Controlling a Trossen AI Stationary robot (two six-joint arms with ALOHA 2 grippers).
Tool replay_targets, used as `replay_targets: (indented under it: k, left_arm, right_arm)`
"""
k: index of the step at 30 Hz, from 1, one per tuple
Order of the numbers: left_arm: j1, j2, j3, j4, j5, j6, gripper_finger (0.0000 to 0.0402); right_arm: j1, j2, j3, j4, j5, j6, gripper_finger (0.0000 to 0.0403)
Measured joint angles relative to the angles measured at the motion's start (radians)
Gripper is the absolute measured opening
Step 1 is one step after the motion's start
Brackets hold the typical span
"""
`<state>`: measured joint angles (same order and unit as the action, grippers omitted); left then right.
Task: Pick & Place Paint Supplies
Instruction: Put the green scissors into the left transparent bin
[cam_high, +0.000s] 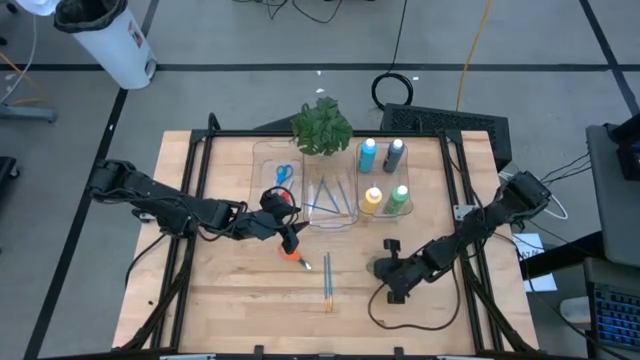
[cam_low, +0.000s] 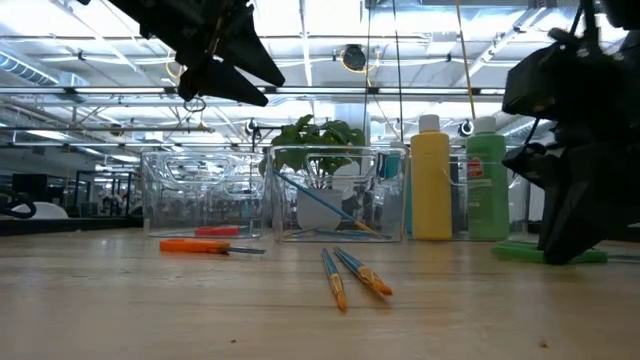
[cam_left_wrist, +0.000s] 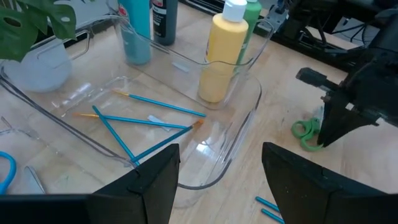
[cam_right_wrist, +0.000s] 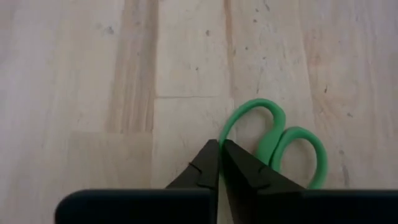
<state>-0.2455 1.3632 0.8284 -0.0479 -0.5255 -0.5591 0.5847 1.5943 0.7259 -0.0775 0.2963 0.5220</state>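
My right gripper (cam_right_wrist: 219, 163) is down on the table, fingers pinched on the green scissors (cam_right_wrist: 273, 144) by the handle so they lift flat. Beyond: two loose brushes (cam_high: 327, 280), orange scissors (cam_high: 291, 254). Left gripper (cam_left_wrist: 217, 180) hangs unclenched, empty, in front of the bins.

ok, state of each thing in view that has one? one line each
left gripper: open, empty, raised in front of the bins
right gripper: shut, down at the green-handled scissors
green-handled scissors: flat on the wooden table; gripped by the right gripper
orange-handled scissors: flat on the table, outside the bins
two loose blue brushes: lying on the table
clear plastic middle bin: holds blue brushes
yellow paint bottle: upright, capped, in a bin
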Motion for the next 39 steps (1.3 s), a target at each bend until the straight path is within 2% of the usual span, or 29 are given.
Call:
replay_targets:
  k: [6,13,17,22,25,32,36,39]
  left_arm:
    - [0.000,0.000,0.000,0.008,0.000,0.004,0.0237]
    - [0.006,0.010,0.000,0.033,0.001,0.006,0.0237]
    - [0.006,0.035,0.000,0.143,0.059,0.072,0.0237]
    - [0.006,0.097,0.000,0.380,0.172,0.226,0.0237]
    - [0.006,0.150,0.000,0.527,0.250,0.315,0.0237]
    - [0.005,0.288,0.000,0.815,0.496,0.429,0.0237]
    - [0.003,0.373,0.011,1.000,0.534,0.457,0.0237]
    - [0.004,0.419,0.060,1.017,0.534,0.476,0.0237]
  right_arm:
    - [0.017,-0.139,0.002,0.163,0.066,-0.153,0.0001]
    - [0.019,-0.237,-0.004,0.439,0.054,-0.394,0.0001]
    - [0.013,-0.249,-0.016,0.579,0.008,-0.498,0.0001]
    - [-0.002,-0.250,-0.056,0.732,-0.027,-0.565,0.0000]
    - [-0.017,-0.250,-0.101,0.850,-0.082,-0.569,0.0000]
    - [-0.016,-0.250,-0.216,1.199,-0.365,-0.558,0.0000]
    - [-0.016,-0.251,-0.240,1.272,-0.429,-0.546,0.0000]
    - [-0.016,-0.249,-0.242,1.268,-0.429,-0.543,0.0000]
